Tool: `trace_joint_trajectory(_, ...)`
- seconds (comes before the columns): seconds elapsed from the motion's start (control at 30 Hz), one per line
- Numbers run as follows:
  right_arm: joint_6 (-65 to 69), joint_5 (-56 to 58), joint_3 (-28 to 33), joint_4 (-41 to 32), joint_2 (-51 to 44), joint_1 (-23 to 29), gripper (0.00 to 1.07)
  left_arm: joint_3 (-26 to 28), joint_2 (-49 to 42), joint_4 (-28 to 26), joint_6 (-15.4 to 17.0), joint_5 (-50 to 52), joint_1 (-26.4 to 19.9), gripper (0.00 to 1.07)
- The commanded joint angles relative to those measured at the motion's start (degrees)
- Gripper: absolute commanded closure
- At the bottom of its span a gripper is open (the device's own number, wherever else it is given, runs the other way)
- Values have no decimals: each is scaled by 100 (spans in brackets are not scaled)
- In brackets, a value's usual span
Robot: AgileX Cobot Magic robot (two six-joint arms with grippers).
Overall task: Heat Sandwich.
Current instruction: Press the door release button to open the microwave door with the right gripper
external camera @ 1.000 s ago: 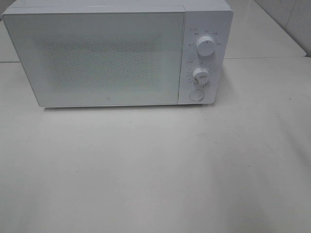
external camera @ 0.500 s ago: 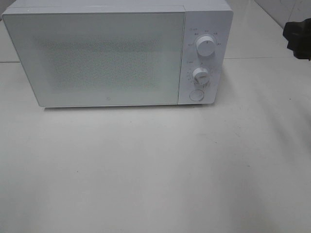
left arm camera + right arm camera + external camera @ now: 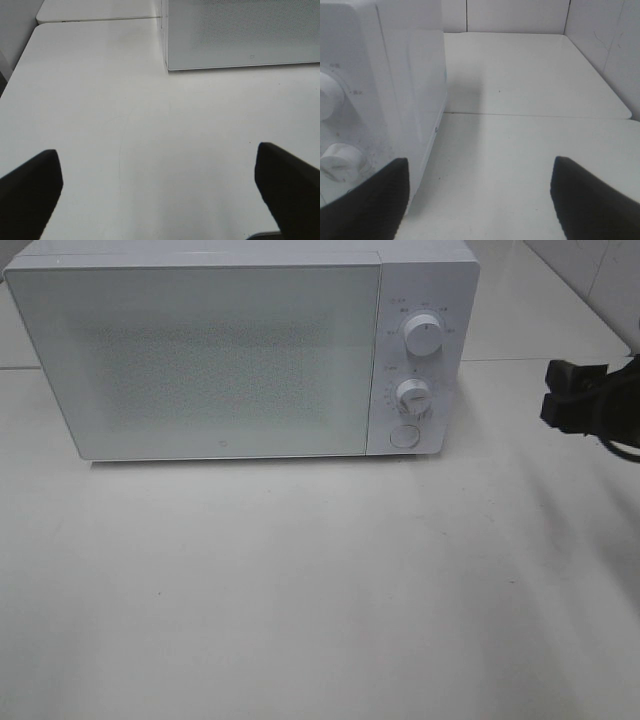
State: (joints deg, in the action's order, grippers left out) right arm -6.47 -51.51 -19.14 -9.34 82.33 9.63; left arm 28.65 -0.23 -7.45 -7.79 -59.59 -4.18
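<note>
closed white microwave (image 3: 220,360) on a pale table (image 3: 300,590)

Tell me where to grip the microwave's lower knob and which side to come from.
Grip the lower knob by its round rim, pinching it at its left and right. Come straight at the front panel of the microwave: the knob juts out that way, and the upper knob and round button crowd it above and below. The open right tool is nearest.
</note>
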Motion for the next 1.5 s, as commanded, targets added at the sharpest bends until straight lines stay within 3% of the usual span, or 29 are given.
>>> trace_joint_trajectory(0.03, -178, -384, 52, -470, 246, 418, 31, -23, -132, -52, 29, 46, -6, 4)
trace_joint_trajectory(0.27, -172, -745, 46, -670, 716, 991, 31, -23, -132, -52, 29, 46, -6, 4)
trace_joint_trajectory(0.67, -172, -1404, -23, -2235, 1553, 2538, 31, -23, -132, -52, 29, 46, -6, 4)
trace_joint_trajectory(0.97, -447, -1364, -447, -2756, 1971, 3306, 31, -23, -132, -52, 29, 46, -6, 4)
trace_joint_trajectory(1.2, -447, -1318, -567, -3134, 2149, 3650, 31, -23, -132, -52, 29, 46, -6, 4)
trace_joint_trajectory(1.5, -384, -1272, -567, -3329, 2149, 3661, 31, -23, -132, -52, 29, 46, -6, 4)
